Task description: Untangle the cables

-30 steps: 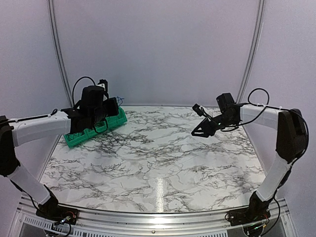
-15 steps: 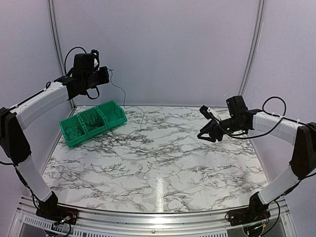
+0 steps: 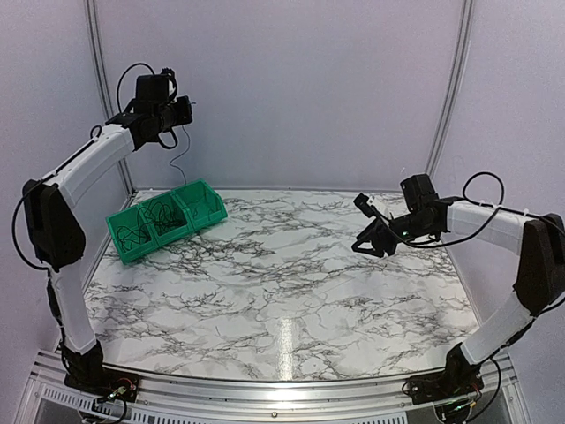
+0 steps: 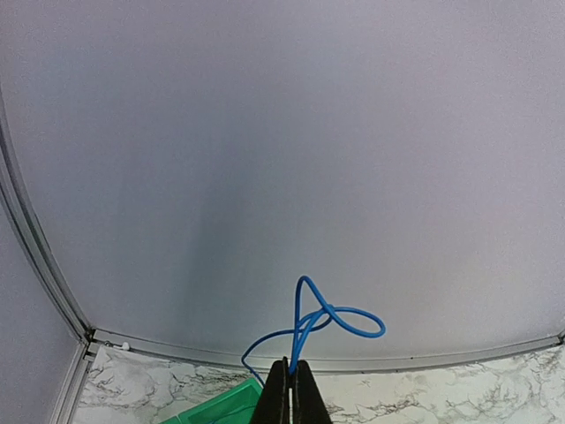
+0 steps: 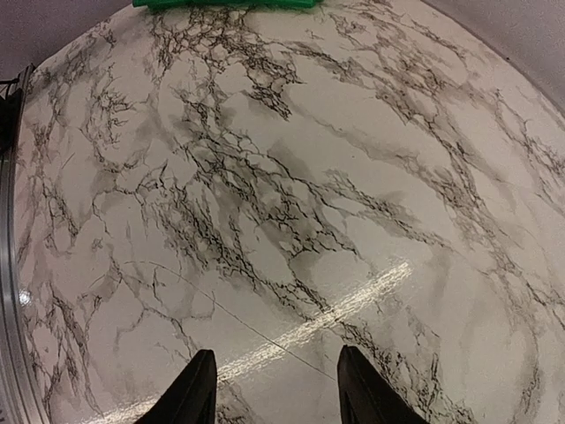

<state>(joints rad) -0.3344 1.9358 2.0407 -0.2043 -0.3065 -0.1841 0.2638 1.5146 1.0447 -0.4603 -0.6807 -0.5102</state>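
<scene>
My left gripper is raised high at the back left, above the green bin. In the left wrist view it is shut on a thin blue cable that loops above the fingertips. In the top view a thin strand hangs from it down toward the bin. Black cables lie tangled in the bin's compartments. My right gripper is open and empty, held above the right side of the table. In the right wrist view it looks down on bare marble.
The green bin has three compartments and stands at the table's back left; a corner of it shows in the left wrist view. A thin dark line runs across the marble in front of the right fingers; I cannot tell whether it is a wire. White walls surround the table.
The left gripper rose from the bin to high above it with the cable. The strand's loose end swung from the table back over the bin. The right arm shifted slightly.
</scene>
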